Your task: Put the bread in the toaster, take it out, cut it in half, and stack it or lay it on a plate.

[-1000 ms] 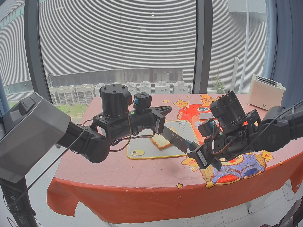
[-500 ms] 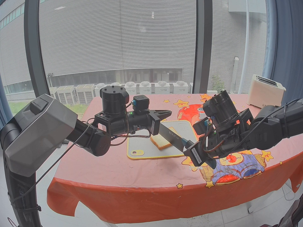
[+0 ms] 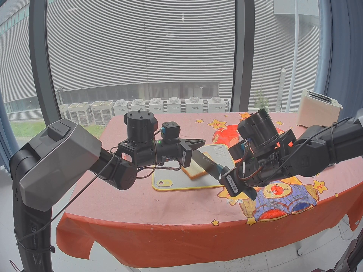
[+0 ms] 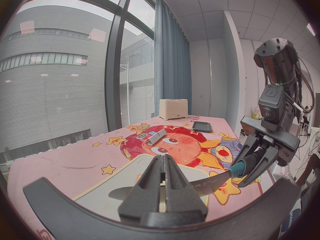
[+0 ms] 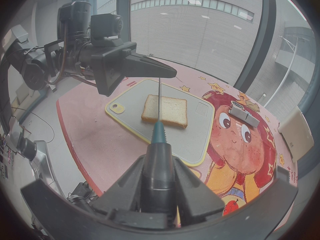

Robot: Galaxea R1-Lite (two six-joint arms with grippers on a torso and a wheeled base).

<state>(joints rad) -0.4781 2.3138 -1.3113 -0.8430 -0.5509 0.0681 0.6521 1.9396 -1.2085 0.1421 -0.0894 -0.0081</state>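
Right gripper (image 3: 235, 181) has carried the knife (image 3: 206, 164) leftward, clenched on its handle | blade over bread slice (image 3: 192, 170) ahead of it, mid cutting board (image 3: 170, 179) | left gripper (image 3: 200, 134) closed empty, just above blade tip

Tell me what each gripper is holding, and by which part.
The right gripper holds the knife by its handle, blade over the bread. The left gripper is shut and empty.

Over the bread (image 3: 191, 170), the knife blade (image 3: 207, 164) and the closed left gripper (image 3: 202, 134) crowd the air. Low across the tablecloth (image 3: 170, 208), the cutting board's (image 3: 170, 176) near edge lies open to approach.
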